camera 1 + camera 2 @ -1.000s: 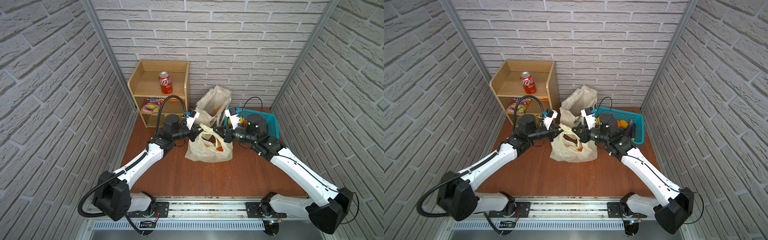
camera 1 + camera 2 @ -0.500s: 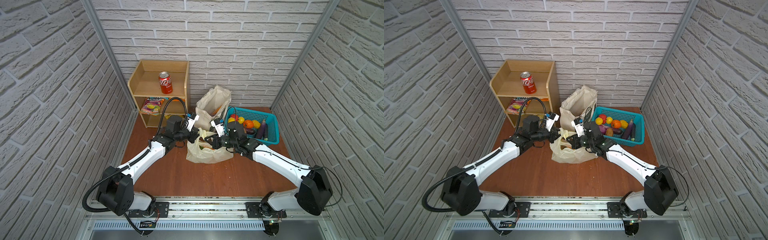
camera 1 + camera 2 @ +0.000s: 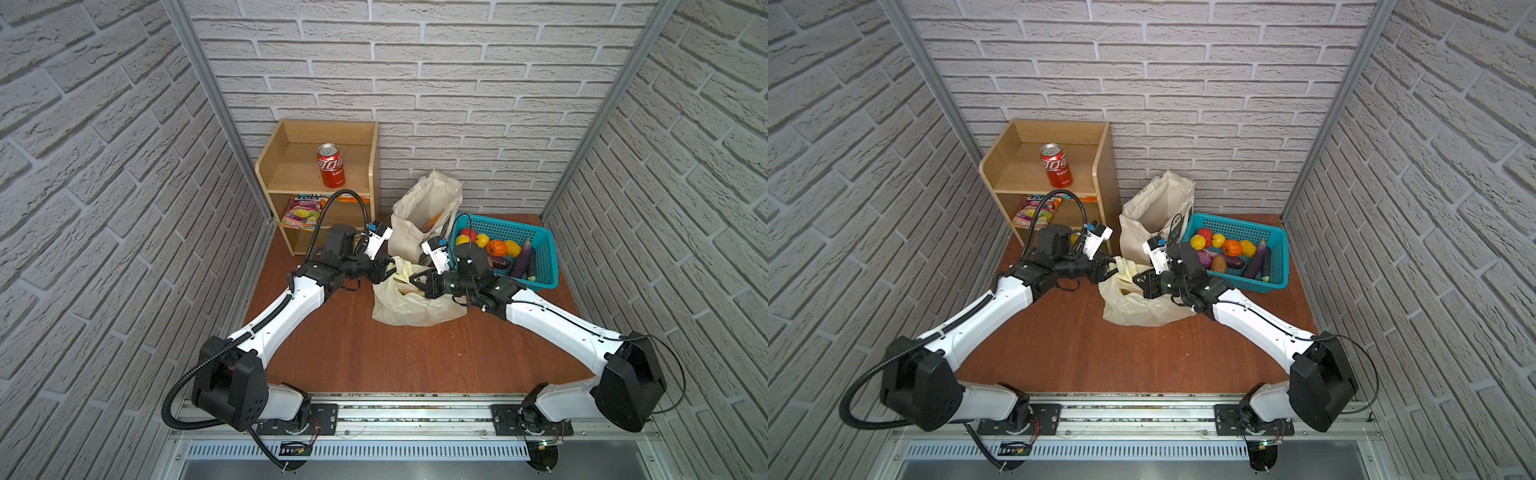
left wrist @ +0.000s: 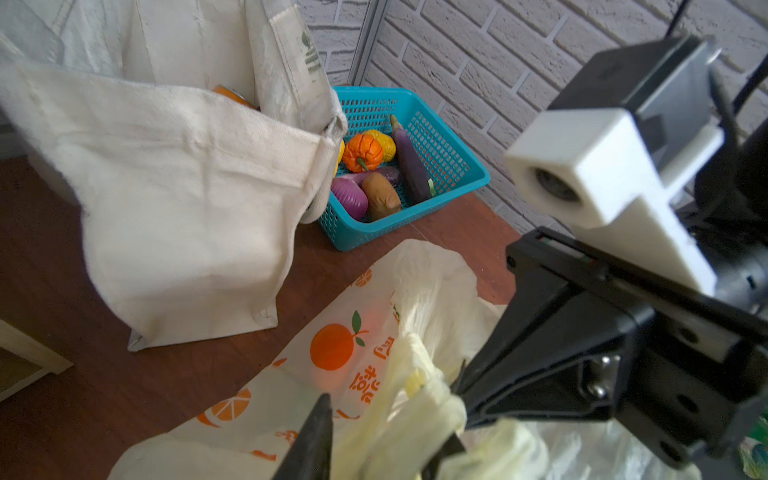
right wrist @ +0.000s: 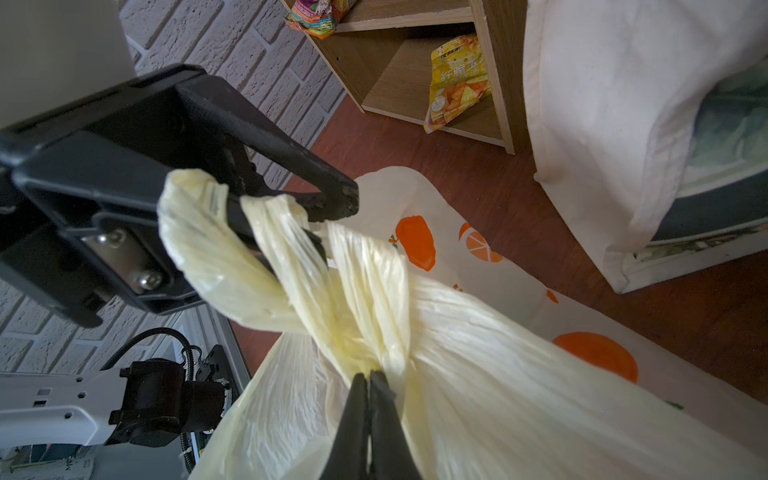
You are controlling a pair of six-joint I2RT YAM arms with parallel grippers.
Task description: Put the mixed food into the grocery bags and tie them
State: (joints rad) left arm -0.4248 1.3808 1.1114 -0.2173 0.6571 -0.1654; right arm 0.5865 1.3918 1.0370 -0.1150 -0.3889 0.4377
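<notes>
The pale-yellow plastic grocery bag (image 3: 415, 307) (image 3: 1142, 309) printed with oranges lies slumped on the brown table, its handles twisted together on top. My right gripper (image 5: 369, 380) (image 3: 415, 280) is shut on the twisted handle strands. Facing it close by, my left gripper (image 4: 384, 422) (image 3: 388, 268) stands open, with a handle loop lying loosely between its fingers (image 5: 332, 199). Behind them stands the cream canvas tote (image 3: 424, 216) (image 4: 187, 187), its mouth open, with something orange (image 4: 228, 91) showing inside. What food is in the plastic bag is hidden.
A turquoise mesh basket (image 3: 540, 266) of toy vegetables stands right of the tote. A wooden shelf (image 3: 291, 166) at the back left holds a red cola can (image 3: 331, 171) and snack packets (image 3: 303, 208) (image 5: 457, 79). Brick walls close in on three sides.
Both grippers have come down over the plastic bag, which has sunk from stretched to slumped. The left jaws have opened off the handle; the right stays shut on it.
</notes>
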